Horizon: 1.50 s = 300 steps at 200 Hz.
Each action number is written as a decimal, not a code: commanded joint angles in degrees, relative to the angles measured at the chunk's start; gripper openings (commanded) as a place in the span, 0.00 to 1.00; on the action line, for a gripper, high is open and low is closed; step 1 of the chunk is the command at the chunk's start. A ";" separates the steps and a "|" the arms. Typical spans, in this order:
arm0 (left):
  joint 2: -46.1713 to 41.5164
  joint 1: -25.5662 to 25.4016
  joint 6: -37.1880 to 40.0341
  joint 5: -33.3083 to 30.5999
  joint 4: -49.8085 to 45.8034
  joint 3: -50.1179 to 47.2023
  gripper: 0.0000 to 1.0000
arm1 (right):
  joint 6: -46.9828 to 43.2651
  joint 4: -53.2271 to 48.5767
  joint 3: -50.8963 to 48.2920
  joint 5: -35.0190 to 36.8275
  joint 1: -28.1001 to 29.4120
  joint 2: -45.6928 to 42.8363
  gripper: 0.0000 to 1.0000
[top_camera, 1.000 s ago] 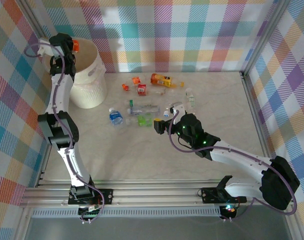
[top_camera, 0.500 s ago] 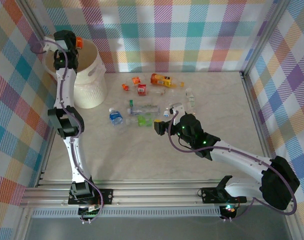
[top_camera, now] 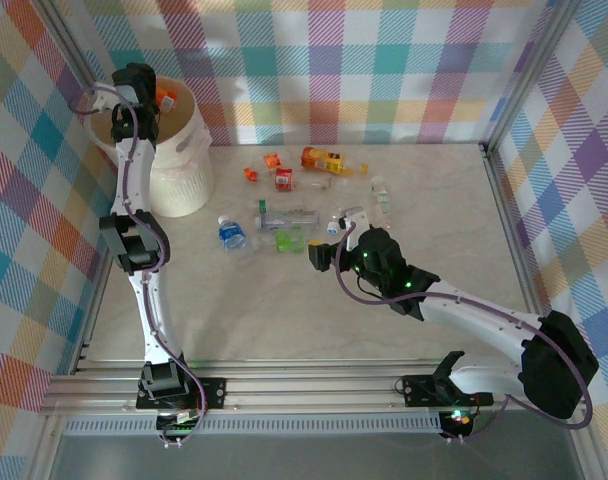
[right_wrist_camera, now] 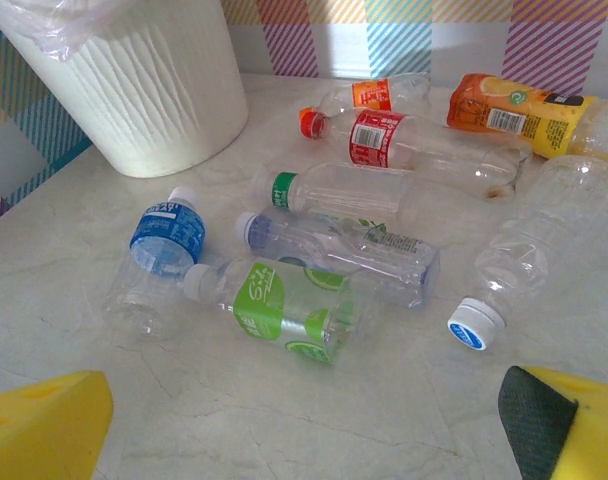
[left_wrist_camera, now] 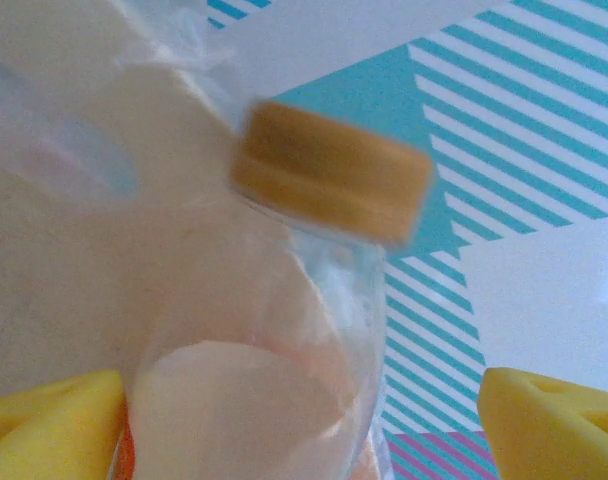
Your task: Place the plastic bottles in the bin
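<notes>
Plaid-patterned walls enclose a pale marbled surface [top_camera: 284,320], with the bin [top_camera: 184,175] standing at its far left corner. The left hand [top_camera: 150,94] is raised above the bin's mouth. In the left wrist view its yellow pads [left_wrist_camera: 49,415] are spread wider than the orange-capped bottle [left_wrist_camera: 254,350] between them. The bottle lies close to the left pad, clear of the right one, and its cap is blurred.

Judgement: the step in hand is the drop, with this bottle being let go into the bin.

At least 8 plastic bottles [right_wrist_camera: 334,245] lie scattered mid-surface, well apart from the bin. The right hand [top_camera: 322,252] hovers at their near edge, spread and empty, with the green-labelled bottle [right_wrist_camera: 279,305] closest to it.

Next move: lower over 1 bottle, square across its body, and avoid nudging its neighbours.
</notes>
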 commanded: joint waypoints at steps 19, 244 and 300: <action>-3.64 0.76 -1.43 0.05 -6.55 2.12 0.96 | 0.15 0.34 -0.54 0.05 0.35 -1.83 1.00; -58.51 -8.38 23.33 9.18 8.90 -60.96 1.00 | 6.59 0.28 -3.10 7.61 0.26 -4.36 1.00; -71.89 -16.93 23.99 9.04 3.97 -80.78 1.00 | 8.65 -1.69 -0.23 9.79 0.22 -1.95 1.00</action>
